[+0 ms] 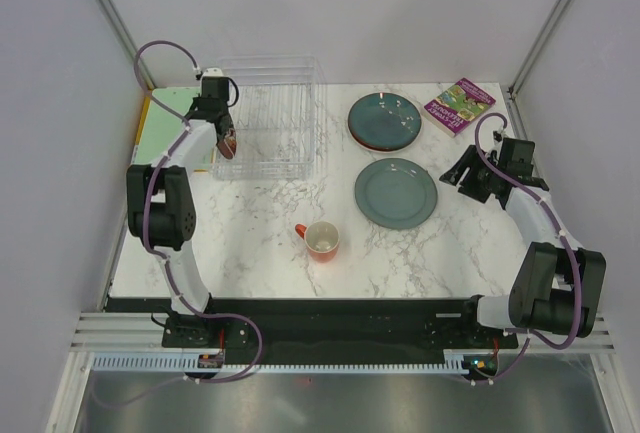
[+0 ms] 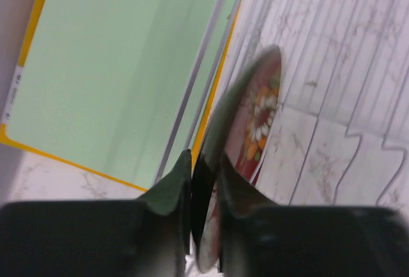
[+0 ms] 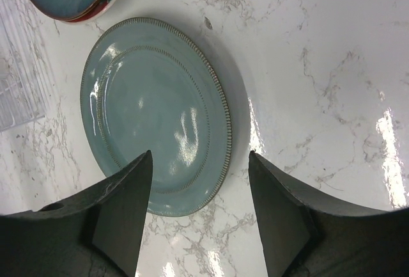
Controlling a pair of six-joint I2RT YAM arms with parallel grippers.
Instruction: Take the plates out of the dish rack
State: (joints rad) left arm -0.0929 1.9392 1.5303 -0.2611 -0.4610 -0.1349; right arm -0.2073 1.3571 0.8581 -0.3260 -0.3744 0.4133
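In the top view, the left pincer (image 1: 228, 139) sits at the left end of the clear dish rack (image 1: 268, 118), in the upper left of the frame. It is closed on the rim of a small red plate (image 1: 229, 141), which stands on edge. The left wrist view shows this close up: the two fingers (image 2: 169, 190) are pressed against either face of the small red plate (image 2: 255, 117). The plate has a flower pattern on its red face and runs up from the lower centre toward the upper right. The ribbed clear wall of the dish rack (image 2: 339, 59) fills the right side of that view, and a green board (image 2: 108, 59) with a yellow edge fills the left. Whether the plate's lower rim touches the rack cannot be told.

The right pincer (image 1: 468, 179) is at the right of the top view, just beside a grey-teal plate (image 1: 396, 193) that lies flat on the marble worktop (image 1: 250, 243). In the right wrist view the right pincer (image 3: 199, 162) is spread wide and holds nothing, and the grey-teal plate (image 3: 153, 117) lies between and beyond its fingers (image 3: 121, 206).

Above it in the top view, a dark teal plate (image 1: 385, 121) lies flat on the worktop. The right wrist view shows it resting on a red-rimmed plate (image 3: 110, 0).

An orange-red mug (image 1: 322, 241) stands near the centre, and a purple booklet (image 1: 460, 106) lies at the upper right.
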